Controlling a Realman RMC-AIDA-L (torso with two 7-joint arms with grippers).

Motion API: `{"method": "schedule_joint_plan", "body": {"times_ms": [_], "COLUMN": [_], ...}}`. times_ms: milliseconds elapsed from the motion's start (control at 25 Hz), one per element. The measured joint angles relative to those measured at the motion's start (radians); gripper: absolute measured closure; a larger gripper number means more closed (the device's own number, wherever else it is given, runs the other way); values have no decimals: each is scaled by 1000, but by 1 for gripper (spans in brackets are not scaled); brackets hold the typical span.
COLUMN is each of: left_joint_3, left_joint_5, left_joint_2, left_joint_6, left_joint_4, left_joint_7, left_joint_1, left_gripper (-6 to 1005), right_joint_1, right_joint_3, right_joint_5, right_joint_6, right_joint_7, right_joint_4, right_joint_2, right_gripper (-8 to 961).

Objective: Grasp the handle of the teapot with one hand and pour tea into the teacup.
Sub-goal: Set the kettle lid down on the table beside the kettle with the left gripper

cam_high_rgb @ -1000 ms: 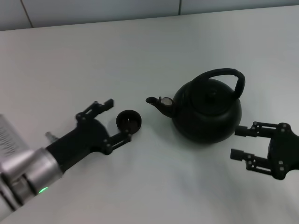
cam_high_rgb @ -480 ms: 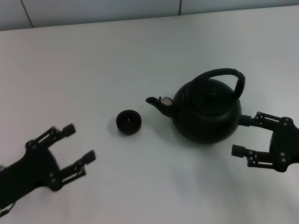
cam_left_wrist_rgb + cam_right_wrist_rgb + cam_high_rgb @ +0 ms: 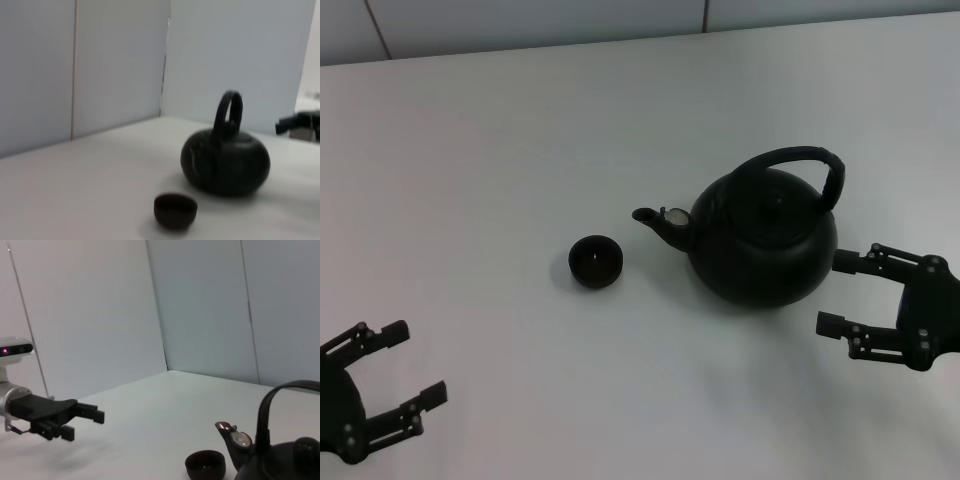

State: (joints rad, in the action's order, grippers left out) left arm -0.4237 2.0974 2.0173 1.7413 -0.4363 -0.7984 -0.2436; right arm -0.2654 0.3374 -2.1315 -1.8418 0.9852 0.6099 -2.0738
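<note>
The matte-black teapot [image 3: 765,235] stands upright on the white table, its spout pointing left toward the teacup [image 3: 595,261]. Its arched handle [image 3: 798,163] spans the top, free of any gripper. The teacup sits a short gap left of the spout. My right gripper [image 3: 832,292] is open, just right of the teapot's body, raised above the table. My left gripper [image 3: 418,362] is open and empty at the front left corner, well away from the cup. The teapot [image 3: 225,160] and cup [image 3: 175,210] also show in the left wrist view, and the right wrist view shows the cup [image 3: 205,464], the teapot [image 3: 280,457] and my left gripper [image 3: 97,417].
The white table [image 3: 520,150] runs to a grey wall at the back. Nothing else stands on it.
My left gripper has pulled back from beside the teacup to the front left corner. My right gripper has moved slightly nearer the teapot's right side. Teapot and cup have not moved.
</note>
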Motion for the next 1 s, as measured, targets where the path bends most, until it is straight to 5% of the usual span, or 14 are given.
{"method": "schedule_joint_plan", "body": {"times_ms": [520, 1000], "left_joint_3": [10, 30], "left_joint_5": [26, 19], "left_joint_2": [31, 43], "left_joint_6": [-33, -38], "left_joint_4": [-66, -45], "left_joint_7": [-4, -14], "left_joint_1": [5, -2], "left_gripper": [180, 180], "right_joint_1": [15, 88], "right_joint_3": [-19, -39], "right_joint_5": [28, 544], "right_joint_6": [12, 126], "right_joint_7": [-61, -563], "right_joint_4": [-46, -531], "right_joint_2": [-10, -11], "right_gripper": [164, 174]}}
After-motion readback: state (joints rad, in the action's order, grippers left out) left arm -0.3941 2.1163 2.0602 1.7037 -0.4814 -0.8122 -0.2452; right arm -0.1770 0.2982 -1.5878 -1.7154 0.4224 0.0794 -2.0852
